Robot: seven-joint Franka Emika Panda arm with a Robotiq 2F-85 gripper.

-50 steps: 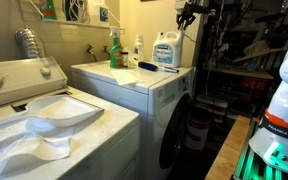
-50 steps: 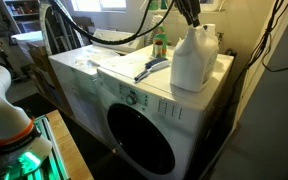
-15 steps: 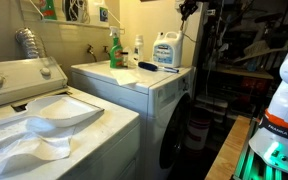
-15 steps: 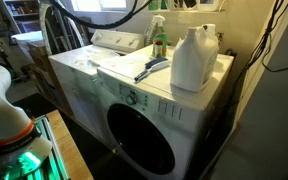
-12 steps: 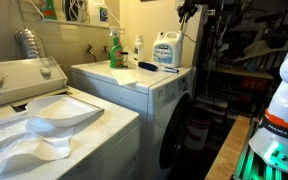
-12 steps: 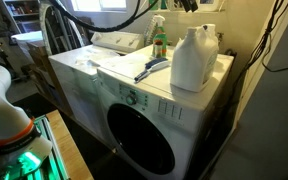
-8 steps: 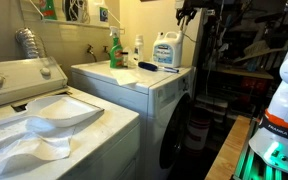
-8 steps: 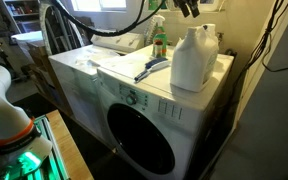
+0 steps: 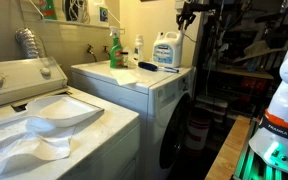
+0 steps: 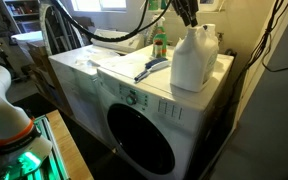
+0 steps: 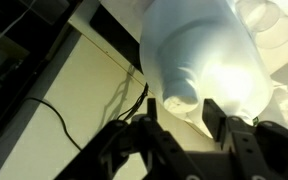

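A large white detergent jug (image 10: 192,60) with a blue label (image 9: 165,50) stands upright at the back corner of the front-loading machine (image 10: 124,95). My gripper (image 10: 189,17) hangs just above the jug's top, also seen in an exterior view as the gripper (image 9: 185,14). In the wrist view the jug (image 11: 199,45) fills the upper frame. Its cap (image 11: 179,92) points up between my fingers. My gripper (image 11: 179,118) is open, and one finger (image 11: 212,115) stands on either side of the cap, not visibly touching it.
A green spray bottle (image 10: 160,44) and a small white bottle (image 9: 138,48) stand behind the jug. A brush (image 10: 150,68) lies on the machine's top. A top-loading washer (image 9: 34,110) is alongside. A black cable (image 11: 54,115) hangs on the wall.
My gripper has come down from the top of the frame toward the jug's cap, and its jaws have spread apart. The jug has not moved.
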